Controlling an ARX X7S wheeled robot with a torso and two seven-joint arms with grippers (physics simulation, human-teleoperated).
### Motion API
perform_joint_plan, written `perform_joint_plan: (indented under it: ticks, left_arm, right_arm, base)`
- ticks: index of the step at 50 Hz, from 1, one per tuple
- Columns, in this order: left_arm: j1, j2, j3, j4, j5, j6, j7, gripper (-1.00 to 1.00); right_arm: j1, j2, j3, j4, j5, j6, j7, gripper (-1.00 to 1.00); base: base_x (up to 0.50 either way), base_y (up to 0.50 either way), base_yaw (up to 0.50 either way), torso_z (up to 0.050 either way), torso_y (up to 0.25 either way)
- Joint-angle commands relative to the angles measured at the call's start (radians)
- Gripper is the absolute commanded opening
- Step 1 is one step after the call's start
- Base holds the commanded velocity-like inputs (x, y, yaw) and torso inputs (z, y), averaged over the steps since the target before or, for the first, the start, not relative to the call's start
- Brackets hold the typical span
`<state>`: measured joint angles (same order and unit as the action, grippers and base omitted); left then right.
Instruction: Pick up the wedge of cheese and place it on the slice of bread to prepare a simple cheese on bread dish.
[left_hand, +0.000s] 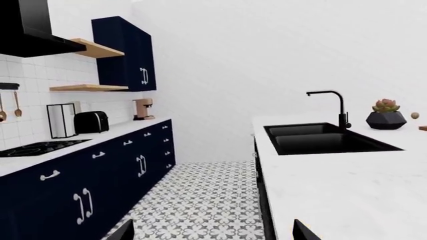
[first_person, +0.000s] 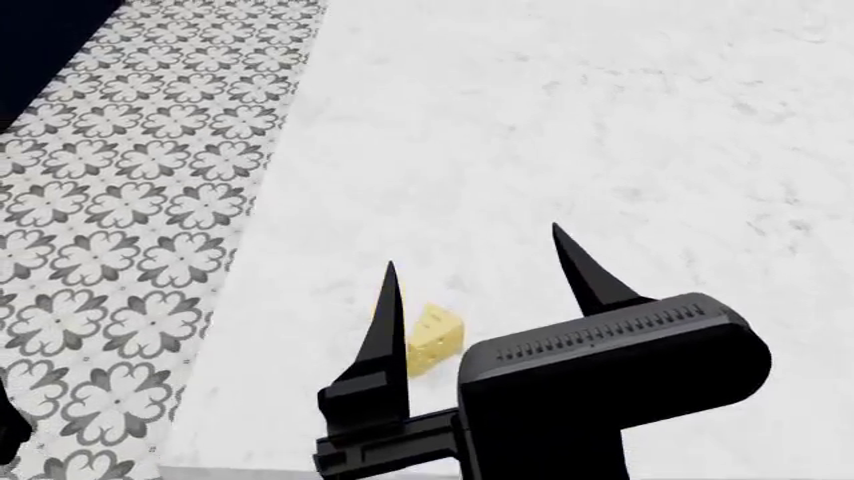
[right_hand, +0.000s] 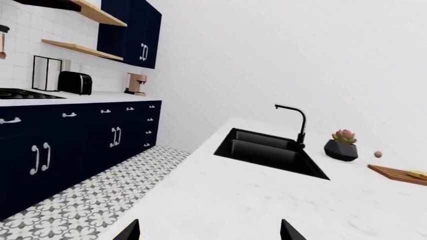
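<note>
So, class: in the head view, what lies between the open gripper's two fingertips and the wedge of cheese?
Only bare white countertop. The wedge of cheese sits beside one finger of the gripper, partly hidden by it.

White marble worktop with a black sink, faucet and succulent pot in the wrist views.

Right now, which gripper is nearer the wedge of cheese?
Right. The right gripper is open with the wedge of cheese showing between its fingers; the left gripper just shows at the lower left edge of the head view.
</note>
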<state>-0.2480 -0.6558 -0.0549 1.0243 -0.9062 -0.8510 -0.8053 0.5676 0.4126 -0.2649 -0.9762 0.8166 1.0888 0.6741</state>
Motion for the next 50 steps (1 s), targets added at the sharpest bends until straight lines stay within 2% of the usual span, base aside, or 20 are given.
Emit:
perform_joint_plan:
  ticks: [1, 16, 17, 22, 26, 30, 32, 34, 35, 37, 41, 45, 48, 50]
  left_arm:
    - [0.001, -0.017, 0.015, 0.0, -0.003, 0.023, -0.022, 1.0]
    - [0.003, -0.039, 0.031, -0.002, -0.015, 0.049, -0.042, 1.0]
    - [0.005, -0.04, 0.032, -0.003, -0.011, 0.054, -0.041, 1.0]
    - [0.004, -0.043, 0.038, -0.007, -0.011, 0.062, -0.044, 1.0]
    - [0.008, -0.05, 0.034, -0.006, -0.017, 0.071, -0.049, 1.0]
    - [0.011, -0.054, 0.035, -0.007, -0.02, 0.079, -0.051, 1.0]
    - [0.011, -0.056, 0.036, -0.007, -0.023, 0.084, -0.051, 1.0]
    - [0.012, -0.058, 0.039, -0.008, -0.021, 0.088, -0.049, 1.0]
    - [0.013, -0.059, 0.038, -0.008, -0.021, 0.092, -0.049, 1.0]
    - [0.014, -0.062, 0.038, -0.008, -0.023, 0.096, -0.051, 1.0]
    - [0.017, -0.066, 0.032, -0.009, -0.035, 0.103, -0.057, 1.0]
    - [0.02, -0.071, 0.031, -0.008, -0.039, 0.11, -0.062, 1.0]
    - [0.021, -0.074, 0.033, -0.009, -0.04, 0.115, -0.063, 1.0]
    - [0.022, -0.075, 0.033, -0.01, -0.04, 0.119, -0.064, 1.0]
  right_arm:
    - [-0.002, 0.01, -0.007, 0.004, 0.007, -0.011, 0.012, 1.0]
    - [0.011, -0.005, 0.002, -0.002, 0.076, 0.029, 0.058, 1.0]
    - [-0.016, -0.014, 0.039, 0.003, 0.093, 0.012, 0.073, 1.0]
    - [-0.014, -0.015, 0.045, 0.013, 0.107, 0.017, 0.087, 1.0]
    - [-0.036, -0.054, 0.122, 0.022, 0.22, 0.021, 0.138, 1.0]
    - [-0.003, -0.094, 0.211, 0.054, 0.529, 0.081, 0.356, 1.0]
    - [0.063, -0.071, 0.181, 0.102, 0.767, 0.1, 0.626, 1.0]
    - [0.084, -0.085, 0.175, 0.098, 0.893, 0.036, 0.761, 1.0]
    - [0.132, -0.061, 0.104, 0.115, 0.94, 0.045, 0.891, 1.0]
    - [0.13, -0.058, 0.076, 0.118, 0.942, -0.017, 0.893, 1.0]
    - [0.212, 0.201, -0.311, 0.142, 0.859, -0.461, 0.897, 1.0]
    - [0.353, 0.313, -0.637, 0.137, 0.834, -0.809, 0.897, 1.0]
    - [0.538, 0.358, -0.91, 0.138, 0.865, -0.987, 0.897, 1.0]
    - [0.588, 0.372, -1.002, 0.135, 0.823, -1.132, 0.896, 1.0]
  base:
    - [0.27, 0.18, 0.0, 0.0, 0.0]
    - [0.28, 0.21, 0.0, 0.0, 0.0]
    - [0.2, 0.01, 0.0, 0.0, 0.0]
    - [0.06, 0.0, 0.0, 0.0, 0.0]
    - [0.0, 0.0, 0.0, 0.0, 0.0]
    - [0.0, 0.0, 0.0, 0.0, 0.0]
    - [0.0, 0.0, 0.0, 0.0, 0.0]
    - [0.0, 0.0, 0.0, 0.0, 0.0]
    - [0.0, 0.0, 0.0, 0.0, 0.0]
    - [0.0, 0.0, 0.0, 0.0, 0.0]
    - [0.0, 0.0, 0.0, 0.0, 0.0]
    - [0.0, 0.0, 0.0, 0.0, 0.0]
    - [0.0, 0.0, 0.0, 0.0, 0.0]
    - [0.0, 0.0, 0.0, 0.0, 0.0]
